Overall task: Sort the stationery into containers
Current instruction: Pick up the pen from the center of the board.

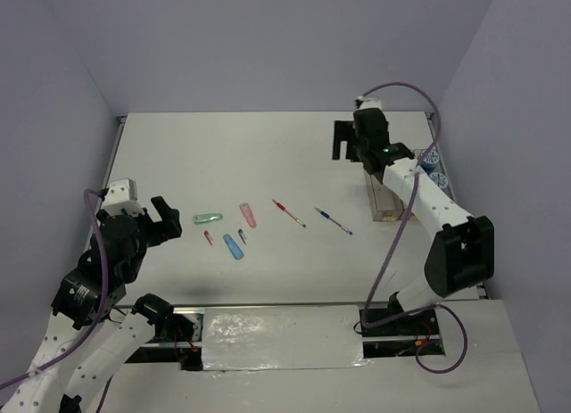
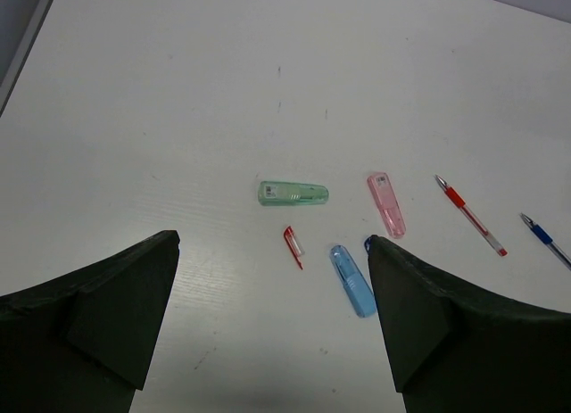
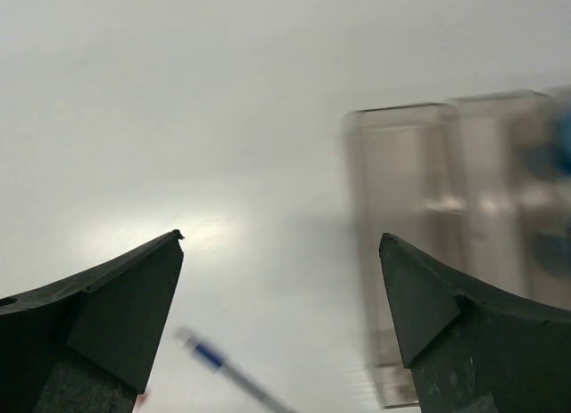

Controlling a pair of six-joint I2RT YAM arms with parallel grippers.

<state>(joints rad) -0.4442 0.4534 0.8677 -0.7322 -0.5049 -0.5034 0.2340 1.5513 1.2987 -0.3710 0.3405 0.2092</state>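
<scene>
The left end effector (image 1: 166,219) is hovering at the 9 o'clock side of the surface (image 1: 268,154), its fingers spread wide and gripping nothing. Toward 3 o'clock from it, the loose stationery is lying in a ragged row. The green piece (image 1: 207,218) is sitting nearest. The pink piece (image 1: 248,215) is lying further toward 3 o'clock, and the blue piece (image 1: 233,245) is resting toward 6 o'clock of both. A tiny red pen cap is lying just under the green piece. A second small, dark blue pen cap is sitting beside the blue piece. The red pen (image 1: 288,213) and the blue pen (image 1: 333,221) are lying further toward 3 o'clock, apart and roughly parallel.

The right end effector (image 1: 344,144) is hanging toward 1 o'clock, its fingers likewise spread and empty. The clear bins (image 1: 385,199) are sitting at 3 o'clock, partly under that arm. The two patterned rolls (image 1: 434,163) are showing at the bins' 3 o'clock side. The right wrist view is blurring them.
</scene>
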